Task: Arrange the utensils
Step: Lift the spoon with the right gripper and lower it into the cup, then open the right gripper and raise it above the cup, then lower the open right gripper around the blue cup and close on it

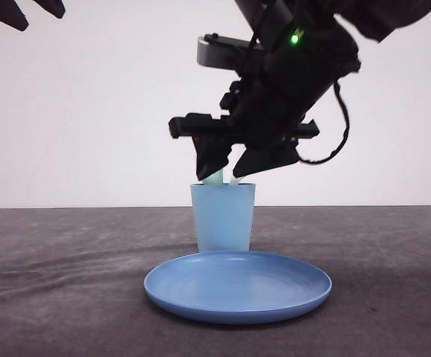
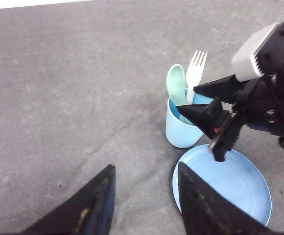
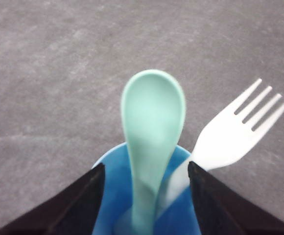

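A pale mint-green spoon point(image 3: 152, 112) and a white fork point(image 3: 235, 132) stand upright, heads up, in the light blue cup point(image 3: 110, 196). My right gripper point(image 3: 146, 165) hovers just above the cup's rim, open; its fingers straddle the spoon's handle with a gap on each side. From the front, the right gripper point(image 1: 223, 177) sits directly over the cup point(image 1: 223, 216), and the spoon point(image 1: 214, 178) and fork point(image 1: 233, 181) tips peek out between its fingers. My left gripper point(image 2: 146, 168) is open and holds nothing, raised high at the upper left point(image 1: 41, 21).
A round blue plate point(image 1: 238, 286) lies on the dark grey table just in front of the cup, touching or nearly touching its base. In the left wrist view the plate point(image 2: 230, 181) lies beside the cup point(image 2: 181, 129), with bare tabletop point(image 2: 73, 98) all around.
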You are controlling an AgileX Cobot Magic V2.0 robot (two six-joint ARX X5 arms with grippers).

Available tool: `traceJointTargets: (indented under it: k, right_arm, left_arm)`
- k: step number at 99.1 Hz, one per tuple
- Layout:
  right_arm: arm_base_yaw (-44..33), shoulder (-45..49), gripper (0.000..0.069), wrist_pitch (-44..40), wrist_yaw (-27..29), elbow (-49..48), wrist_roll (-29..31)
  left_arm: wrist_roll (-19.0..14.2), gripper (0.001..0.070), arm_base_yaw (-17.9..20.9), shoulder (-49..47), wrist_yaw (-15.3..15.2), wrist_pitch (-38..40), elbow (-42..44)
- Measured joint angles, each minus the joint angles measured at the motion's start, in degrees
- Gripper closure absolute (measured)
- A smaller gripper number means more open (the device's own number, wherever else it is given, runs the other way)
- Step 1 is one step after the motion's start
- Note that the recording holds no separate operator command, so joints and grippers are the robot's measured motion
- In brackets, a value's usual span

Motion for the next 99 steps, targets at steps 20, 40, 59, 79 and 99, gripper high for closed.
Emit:
traceJointTargets:
  k: [20, 40, 59, 79, 99]
  right_arm:
    - [0.39, -9.09, 0.0346, -5.07, 0.02, 0.09, 0.0]
    - [2.32, -19.43, 0.0228, -14.84, 0.0, 0.15, 0.52]
    - [4.17, -24.17, 0.0011, -22.38, -0.02, 0.33, 4.79]
    - [4.57, -22.64, 0.0011, -30.4, -0.02, 0.39, 9.66]
    - [4.68, -18.88, 0.0011, -32.17, -0.39, 0.39, 13.77]
  left_arm:
    - [0.0, 0.048, 0.0, 0.0, 0.0, 0.0, 0.0]
    - [-0.02, 0.048, 0.0, 0.0, 0.0, -0.02, 0.0]
    - [-0.02, 0.048, 0.0, 0.0, -0.02, 0.11, 0.0]
    - [-0.02, 0.048, 0.0, 0.0, -0.02, 0.22, 0.0]
    - [-0.5, 0.048, -0.02, 0.0, 0.02, 0.24, 0.0]
